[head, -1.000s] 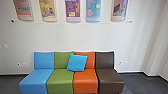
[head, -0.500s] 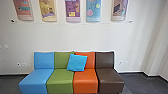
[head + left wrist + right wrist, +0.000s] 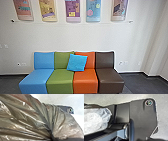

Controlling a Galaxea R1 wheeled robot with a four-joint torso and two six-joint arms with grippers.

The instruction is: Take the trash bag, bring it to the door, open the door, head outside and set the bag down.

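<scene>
The trash bag (image 3: 25, 117), brown, glossy and see-through, spreads across the left wrist view. Its folds draw together into a tight pinch at my left gripper (image 3: 51, 138), which is shut on the bag. In the right wrist view, crumpled whitish clear plastic (image 3: 96, 119) lies beside the robot's own dark plate and jointed bar; whether it belongs to the same bag I cannot tell. How my right gripper stands cannot be made out.
Ahead, a four-seat couch (image 3: 60, 78) in blue, green, orange and brown stands against a white wall (image 3: 75, 37). A blue cushion (image 3: 77, 62) leans on its backrest. Several colourful panels hang above. Dark floor (image 3: 140, 83) runs along both sides of the couch.
</scene>
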